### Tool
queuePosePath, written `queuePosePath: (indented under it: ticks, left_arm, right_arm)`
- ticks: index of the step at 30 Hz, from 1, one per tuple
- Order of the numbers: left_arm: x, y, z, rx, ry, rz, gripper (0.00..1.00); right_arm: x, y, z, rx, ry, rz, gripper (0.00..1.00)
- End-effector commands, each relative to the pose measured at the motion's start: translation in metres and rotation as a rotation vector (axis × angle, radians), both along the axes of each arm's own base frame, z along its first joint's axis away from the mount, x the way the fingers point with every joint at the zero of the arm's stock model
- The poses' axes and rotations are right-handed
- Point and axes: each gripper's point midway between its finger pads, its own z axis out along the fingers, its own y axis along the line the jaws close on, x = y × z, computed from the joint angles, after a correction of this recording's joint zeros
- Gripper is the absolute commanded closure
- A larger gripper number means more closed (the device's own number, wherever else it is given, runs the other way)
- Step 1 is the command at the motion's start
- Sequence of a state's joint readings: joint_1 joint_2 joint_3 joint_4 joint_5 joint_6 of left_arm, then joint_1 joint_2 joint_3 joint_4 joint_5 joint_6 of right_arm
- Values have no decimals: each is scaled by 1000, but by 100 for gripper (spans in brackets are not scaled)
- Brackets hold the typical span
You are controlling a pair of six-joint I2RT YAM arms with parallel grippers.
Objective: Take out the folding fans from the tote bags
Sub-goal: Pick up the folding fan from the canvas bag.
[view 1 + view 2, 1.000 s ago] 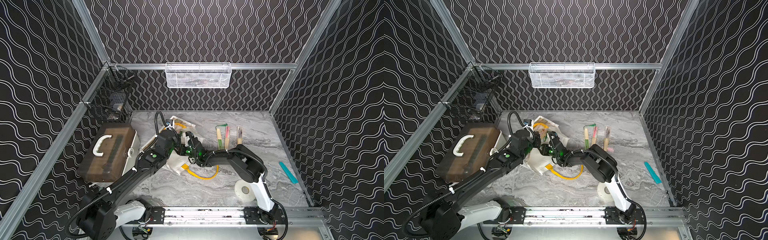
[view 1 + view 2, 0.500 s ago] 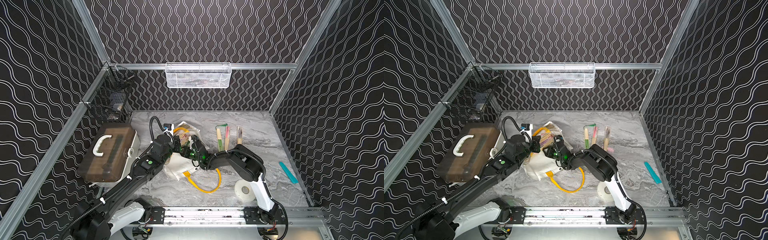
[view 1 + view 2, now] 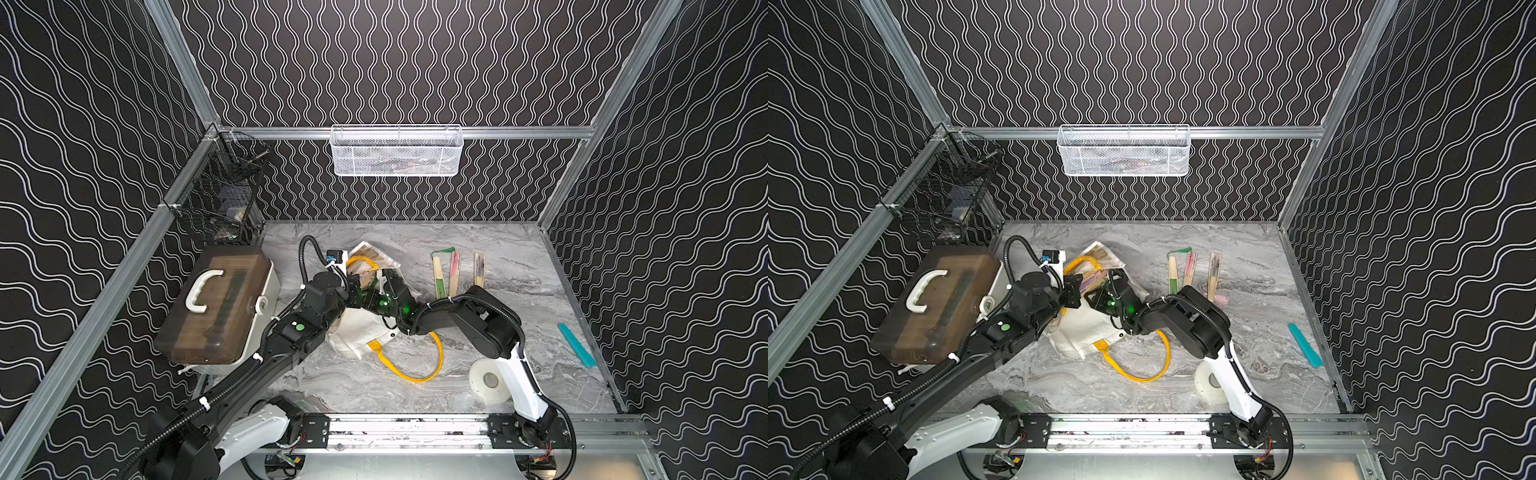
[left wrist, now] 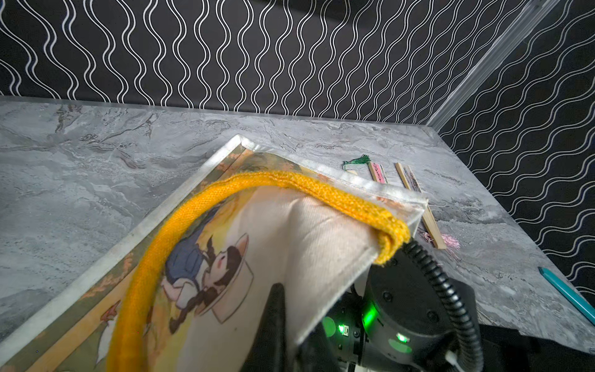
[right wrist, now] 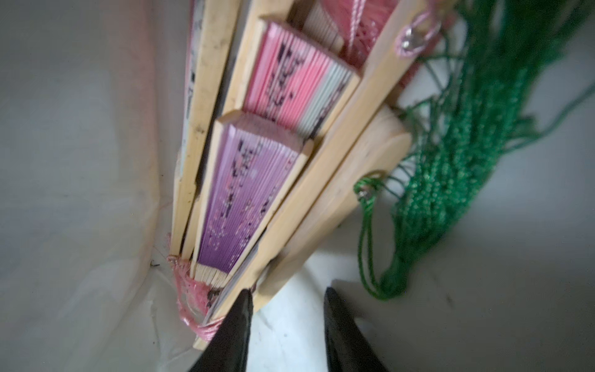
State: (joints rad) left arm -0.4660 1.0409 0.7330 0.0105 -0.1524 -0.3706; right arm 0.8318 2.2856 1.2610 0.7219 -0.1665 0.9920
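White canvas of the tote bag (image 3: 360, 332) is seen near the middle of the grey marbled surface (image 3: 540, 299), with one yellow handle (image 3: 415, 380) lying looped on the surface on the robot's side. The bag's rim is clamped by the left tool (image 3: 355, 286), whose jaws are closed on the cloth. In the left wrist view one finger (image 4: 275, 319) is shown against the printed canvas. The right tool (image 5: 287, 291) is placed inside the bag with its jaws apart and nothing between them, one fingertip just beside the end of a fan. Several folding fans (image 5: 244, 193) are packed together inside the bag; purple folds, pink folds and a green tassel (image 5: 450, 154) can be distinguished. Three loose fans (image 3: 454, 272) are laid side by side on the surface beyond the right arm, apart from the bag. A brown-lidded box (image 3: 216, 307), a tape roll (image 3: 488, 380) and a teal bar (image 3: 577, 345) are also shown.
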Motion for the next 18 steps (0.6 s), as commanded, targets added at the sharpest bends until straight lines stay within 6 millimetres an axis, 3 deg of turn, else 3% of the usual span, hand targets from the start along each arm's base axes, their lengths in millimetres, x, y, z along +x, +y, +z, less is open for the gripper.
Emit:
queuePosePath:
  ticks: [1, 9, 18]
  left_arm:
    - [2, -7, 6, -61, -15, -16, 100]
    - [6, -20, 1, -109, -2, -55, 100]
    - [7, -16, 1, -101, -5, -36, 100]
  right_arm:
    - [7, 4, 3, 12, 8, -9, 61]
    - [7, 10, -16, -19, 63, 9, 74]
    - [2, 5, -6, -3, 36, 17, 76]
